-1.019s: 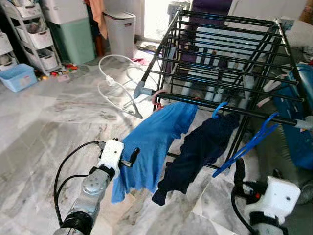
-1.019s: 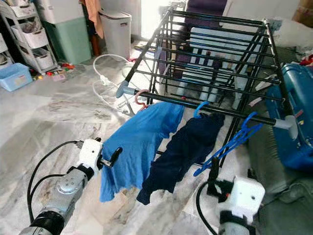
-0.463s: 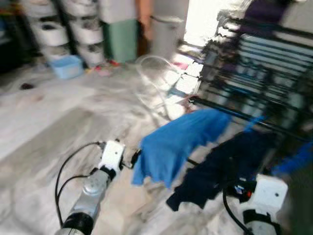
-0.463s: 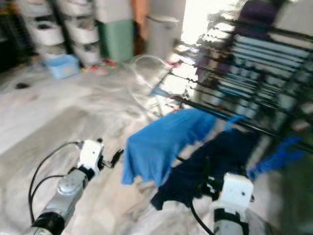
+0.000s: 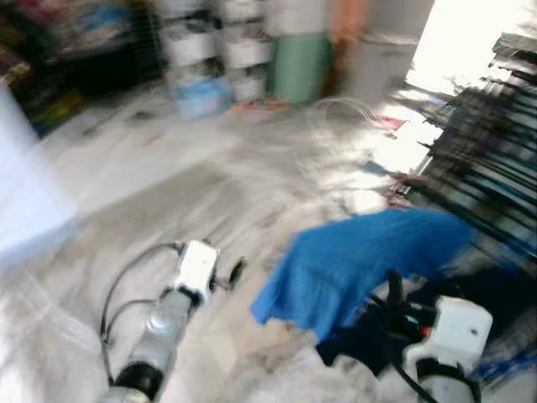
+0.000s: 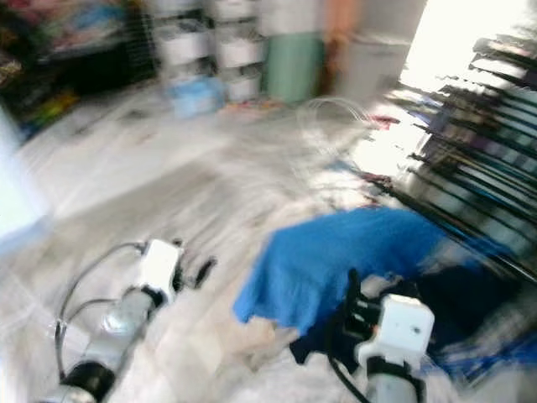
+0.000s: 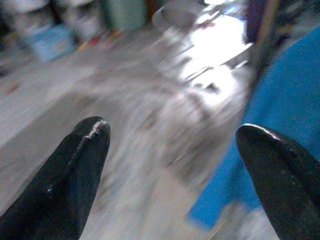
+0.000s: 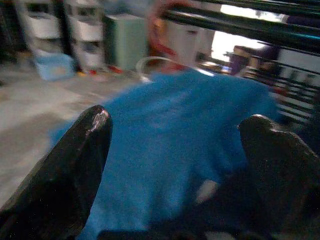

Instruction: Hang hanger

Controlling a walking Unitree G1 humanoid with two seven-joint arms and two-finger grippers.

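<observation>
Since a second ago the head camera has swung to the robot's left: the drying rack (image 5: 495,159), then central, now sits at the right edge, and the storage shelves (image 5: 218,50) have come to the top middle; the whole picture is blurred by that motion. The blue hanger seen on the front rail earlier cannot be made out now; only a blue smear shows low on the right.

Nearest, the left gripper (image 5: 235,271) is held out over the marble floor (image 5: 126,185), fingers spread wide and holding nothing. The right gripper (image 5: 393,290) stands in front of the dark garment (image 6: 470,294), its fingers likewise well apart and empty.

Just beyond both grippers the bright blue shirt (image 5: 361,260) drapes from the rack's front rail, between the right gripper and the rack bars. Behind it a white hose (image 5: 344,109) loops on the floor. Farther back stand a pale blue bin (image 5: 197,96), a green cabinet (image 5: 300,54) and a grey waste bin (image 5: 382,63), with strong light from the doorway beside them.

The right wrist view adds what the head views lack: a pink hook (image 8: 157,30) over the black rail (image 8: 235,27) above the shirt. The left wrist view shows the shirt's edge beside its right finger (image 7: 285,180) and floor between
</observation>
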